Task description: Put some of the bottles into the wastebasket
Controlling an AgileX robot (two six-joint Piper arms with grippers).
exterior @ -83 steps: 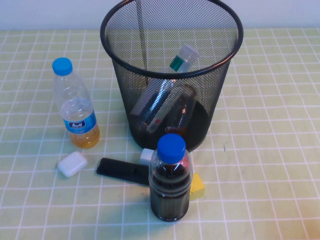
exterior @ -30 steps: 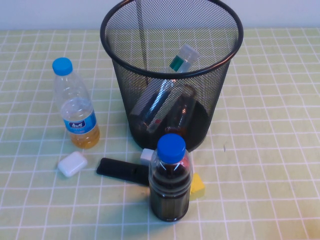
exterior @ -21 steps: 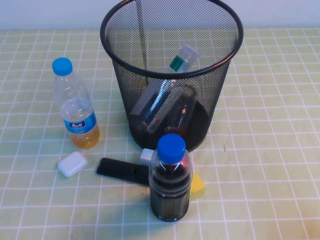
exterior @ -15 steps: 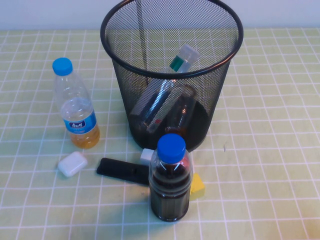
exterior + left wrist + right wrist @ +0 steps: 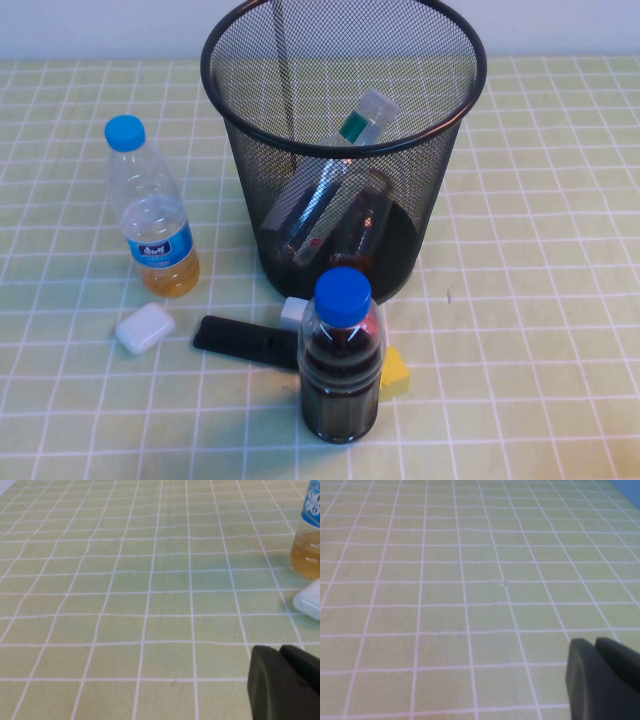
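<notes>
two bottles (image 5: pixel 330 205) lie tilted inside the wastebasket (image 5: pixel 262 90) at the far centre of the table. neither arm shows in the high view. the left gripper (image 5: pixel 286 684) hangs low over bare cloth near a blue-capped bottle (image 5: pixel 309 532); the right gripper (image 5: pixel 604 679) hangs over bare cloth. whether either is apart, i cannot tell. the task looks done; little more seems called for.

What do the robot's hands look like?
Only a corner of each shows. The left gripper is a chunky, matte black block with rounded edges, low over the green checked cloth. The right gripper looks just the same. No cables, markings or arms appear.
</notes>
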